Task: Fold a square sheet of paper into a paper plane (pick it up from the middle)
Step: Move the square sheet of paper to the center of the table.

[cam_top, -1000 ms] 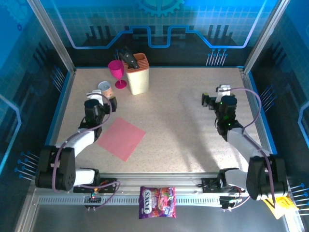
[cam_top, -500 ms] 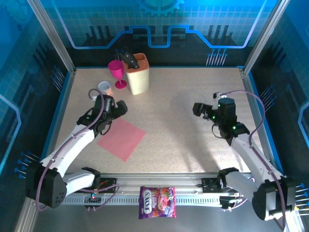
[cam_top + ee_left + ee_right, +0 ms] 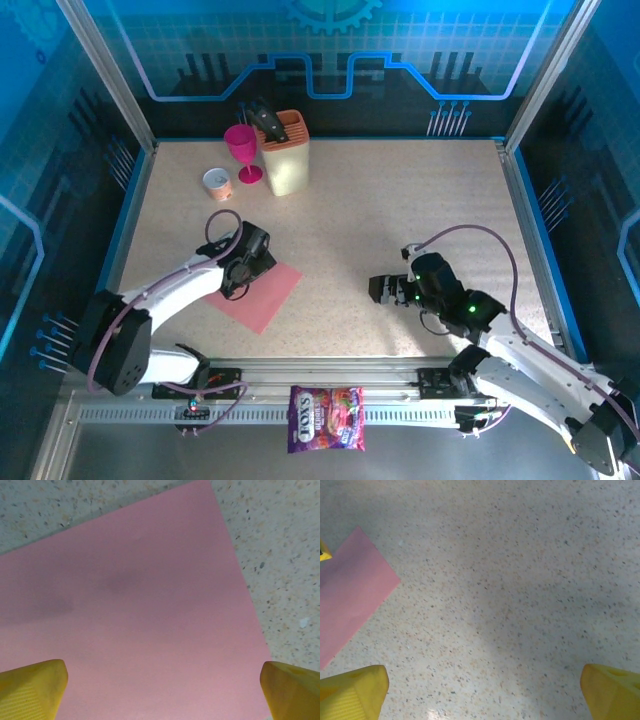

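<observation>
- The paper (image 3: 268, 300) lies flat on the table (image 3: 420, 200), on the left side, near the front. It is not folded yet.
- It is square and sits turned like a diamond. One corner points right and one points to the front. It has no long side, so no way round is better for a grab.
- The left gripper (image 3: 248, 268) hangs right over the paper, above its far part. Its yellow fingers (image 3: 32, 690) are wide apart and hold nothing.
- In the left wrist view, pink paper lies between the two fingertips. The right edge of the paper runs close by the right finger.
- The fingertips do not touch the paper yet.
- The right gripper (image 3: 385, 290) is over bare table, well apart from the paper and to its right. Its fingers (image 3: 352, 690) are wide apart too, and empty. In its wrist view, a corner of the paper shows off to the left.
- The left arm is much nearer, so I think the grab is its job.
- The middle of the paper looks a little nearer the front than the left gripper is now. I think it needs to go there, then down, then pinch.
- Thin, flat paper is hard to pinch. It may just slide.
</observation>
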Robot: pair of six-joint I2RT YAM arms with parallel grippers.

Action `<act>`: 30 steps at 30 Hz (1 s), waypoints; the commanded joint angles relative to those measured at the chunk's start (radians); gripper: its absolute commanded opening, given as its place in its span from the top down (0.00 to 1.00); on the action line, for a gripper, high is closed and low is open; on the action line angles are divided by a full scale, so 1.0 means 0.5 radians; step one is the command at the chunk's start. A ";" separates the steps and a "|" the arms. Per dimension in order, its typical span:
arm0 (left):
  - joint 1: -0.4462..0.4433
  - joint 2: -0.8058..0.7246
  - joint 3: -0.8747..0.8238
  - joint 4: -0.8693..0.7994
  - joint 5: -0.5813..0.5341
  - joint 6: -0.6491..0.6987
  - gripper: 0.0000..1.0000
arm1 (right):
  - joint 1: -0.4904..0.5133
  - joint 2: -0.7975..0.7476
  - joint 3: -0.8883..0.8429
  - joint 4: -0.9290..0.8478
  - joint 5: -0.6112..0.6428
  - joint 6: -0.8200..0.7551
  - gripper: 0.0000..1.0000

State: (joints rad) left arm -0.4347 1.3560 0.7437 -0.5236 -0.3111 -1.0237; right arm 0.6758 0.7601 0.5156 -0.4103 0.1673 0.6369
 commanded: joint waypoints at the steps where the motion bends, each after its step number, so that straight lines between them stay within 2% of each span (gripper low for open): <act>1: -0.019 0.099 0.054 0.028 -0.043 -0.048 0.00 | 0.035 -0.054 -0.018 -0.113 0.136 0.068 0.01; 9: -0.062 0.443 0.212 0.160 -0.042 0.121 0.00 | 0.035 -0.160 0.052 -0.304 0.238 0.004 0.01; 15: -0.155 0.650 0.326 0.270 0.042 0.326 0.00 | 0.035 -0.249 0.063 -0.403 0.299 0.006 0.01; 20: -0.346 0.795 0.464 0.325 0.097 0.561 0.00 | 0.032 -0.295 0.058 -0.457 0.335 0.036 0.01; 30: -0.855 1.040 0.858 0.341 0.203 1.017 0.00 | 0.015 -0.334 0.109 -0.567 0.383 0.095 0.01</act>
State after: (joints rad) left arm -0.8185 1.8496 1.1168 -0.3450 -0.2478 -0.6243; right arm 0.6804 0.6067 0.5266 -0.6510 0.3336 0.6594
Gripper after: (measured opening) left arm 0.999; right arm 0.993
